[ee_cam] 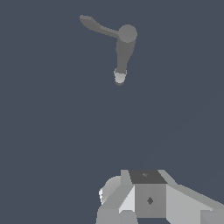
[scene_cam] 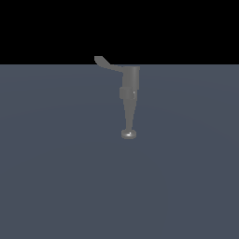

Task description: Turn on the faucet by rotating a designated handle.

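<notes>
The faucet (scene_cam: 130, 88) is a small grey fixture standing on the flat grey surface, its tapering spout ending in a rounded knob (scene_cam: 129, 134). The handle (scene_cam: 106, 64), a thin curved lever with a flat tip, sticks out from the top of the body toward the exterior view's left. The wrist view looks down on the faucet (ee_cam: 127, 33) from well away, with the handle (ee_cam: 96, 25) angled off its round top. No gripper fingers show in either view.
A blocky grey and white part of the arm (ee_cam: 148, 197) shows at the edge of the wrist view, far from the faucet. The grey surface (scene_cam: 56, 177) spreads around the faucet.
</notes>
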`<state>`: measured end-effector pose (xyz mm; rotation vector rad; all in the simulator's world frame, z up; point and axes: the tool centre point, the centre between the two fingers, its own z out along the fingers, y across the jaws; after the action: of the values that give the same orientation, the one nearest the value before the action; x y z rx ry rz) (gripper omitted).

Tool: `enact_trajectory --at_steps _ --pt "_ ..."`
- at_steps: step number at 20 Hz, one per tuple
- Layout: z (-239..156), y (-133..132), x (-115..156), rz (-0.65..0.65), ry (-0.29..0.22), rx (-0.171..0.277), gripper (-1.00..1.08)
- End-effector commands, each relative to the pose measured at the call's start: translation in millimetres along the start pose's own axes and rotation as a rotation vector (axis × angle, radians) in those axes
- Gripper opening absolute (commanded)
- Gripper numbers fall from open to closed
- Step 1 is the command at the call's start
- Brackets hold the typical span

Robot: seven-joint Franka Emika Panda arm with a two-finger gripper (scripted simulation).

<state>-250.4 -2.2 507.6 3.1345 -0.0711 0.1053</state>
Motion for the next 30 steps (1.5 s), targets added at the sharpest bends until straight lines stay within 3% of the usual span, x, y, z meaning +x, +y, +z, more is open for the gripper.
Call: enact_trajectory --at_steps 1,10,17,30 --pt "0.0 0.0 0.0 0.0 0.0 0.0 -1.0" --pt "3.5 -5.0 0.3 -0.009 -0.003 0.045 -1.0" --pt "3.6 -5.2 2.7 0.003 -0.004 0.046 -1.0" --pt "8.5 -9.6 40.2 0.181 -0.02 0.067 -1.0"
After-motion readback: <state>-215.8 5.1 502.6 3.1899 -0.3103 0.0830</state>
